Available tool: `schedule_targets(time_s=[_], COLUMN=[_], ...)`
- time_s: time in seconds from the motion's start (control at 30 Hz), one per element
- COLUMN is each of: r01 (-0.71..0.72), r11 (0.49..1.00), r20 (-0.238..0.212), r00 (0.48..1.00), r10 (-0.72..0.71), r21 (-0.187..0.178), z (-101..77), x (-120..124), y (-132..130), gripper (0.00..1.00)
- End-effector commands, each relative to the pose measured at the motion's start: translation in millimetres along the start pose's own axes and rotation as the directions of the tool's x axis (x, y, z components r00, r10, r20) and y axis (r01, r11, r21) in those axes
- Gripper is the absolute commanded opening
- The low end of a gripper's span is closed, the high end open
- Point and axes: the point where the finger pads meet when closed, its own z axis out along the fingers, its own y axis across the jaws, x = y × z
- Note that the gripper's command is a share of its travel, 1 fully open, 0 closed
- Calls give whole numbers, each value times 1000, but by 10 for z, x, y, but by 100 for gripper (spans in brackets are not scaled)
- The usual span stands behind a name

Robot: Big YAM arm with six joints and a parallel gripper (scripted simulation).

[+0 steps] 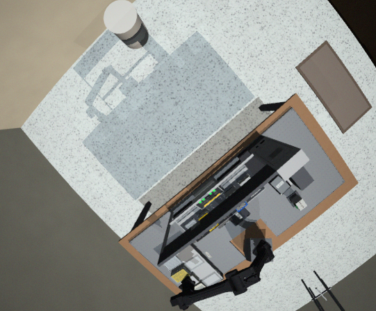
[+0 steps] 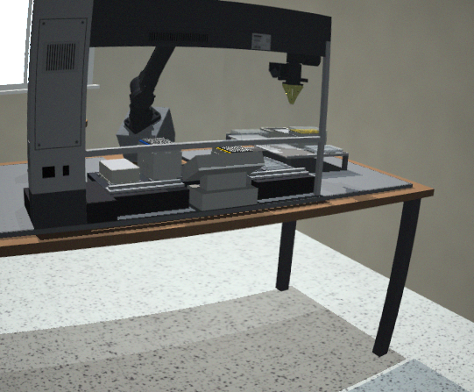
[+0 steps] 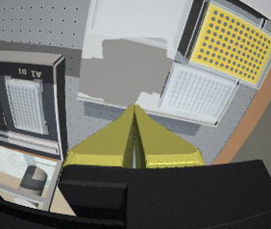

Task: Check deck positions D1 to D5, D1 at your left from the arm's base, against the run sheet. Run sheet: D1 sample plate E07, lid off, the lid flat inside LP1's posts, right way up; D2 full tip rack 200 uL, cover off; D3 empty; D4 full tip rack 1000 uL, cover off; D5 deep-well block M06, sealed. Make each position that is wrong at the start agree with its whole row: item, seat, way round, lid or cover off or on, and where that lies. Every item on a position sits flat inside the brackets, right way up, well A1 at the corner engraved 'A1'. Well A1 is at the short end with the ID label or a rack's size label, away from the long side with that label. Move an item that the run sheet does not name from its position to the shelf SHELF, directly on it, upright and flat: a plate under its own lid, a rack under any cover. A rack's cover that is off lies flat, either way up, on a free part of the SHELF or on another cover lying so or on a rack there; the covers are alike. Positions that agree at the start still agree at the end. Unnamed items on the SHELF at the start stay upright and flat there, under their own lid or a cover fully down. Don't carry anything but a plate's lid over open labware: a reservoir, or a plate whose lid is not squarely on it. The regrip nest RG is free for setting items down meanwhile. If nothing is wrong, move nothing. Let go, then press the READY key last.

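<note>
My gripper [image 3: 134,112] has yellow fingers pressed together with nothing between them. In the side view it [image 2: 292,92] hangs high over the shelf [image 2: 287,143] at the right end of the deck. Below it in the wrist view lie a grey shadow [image 3: 121,70], a white flat item [image 3: 143,8], a yellow tip rack [image 3: 233,43] and a white gridded item [image 3: 199,91]. At the left is a deck position with a plate [image 3: 26,104] in brackets marked A1. In the side view the deck holds a white block [image 2: 118,170] and two tip racks [image 2: 159,159] [image 2: 234,157].
The black gantry beam [image 2: 203,21] and its post [image 2: 323,113] stand close to my gripper. The arm [image 1: 238,281] reaches from its base [image 1: 255,243] past the table's near edge. A yellow rack [image 1: 179,275] lies beside the wrist.
</note>
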Motion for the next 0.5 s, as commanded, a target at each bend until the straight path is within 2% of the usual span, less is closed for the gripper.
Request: schedule_targets(time_s=[0.0,0.1,0.27,0.47], r01=[-60,-139,-192,-313], r11=[997,990,981,949], r20=[-20,-8,-9,-1], r00=[998,990,981,950], r10=[61,139,192,313], r21=[49,40,43,39], z=[-230,-153,-166,-132], x=[33,87,27,-19], y=[65,265,394,700], gripper=[0,0,0,0])
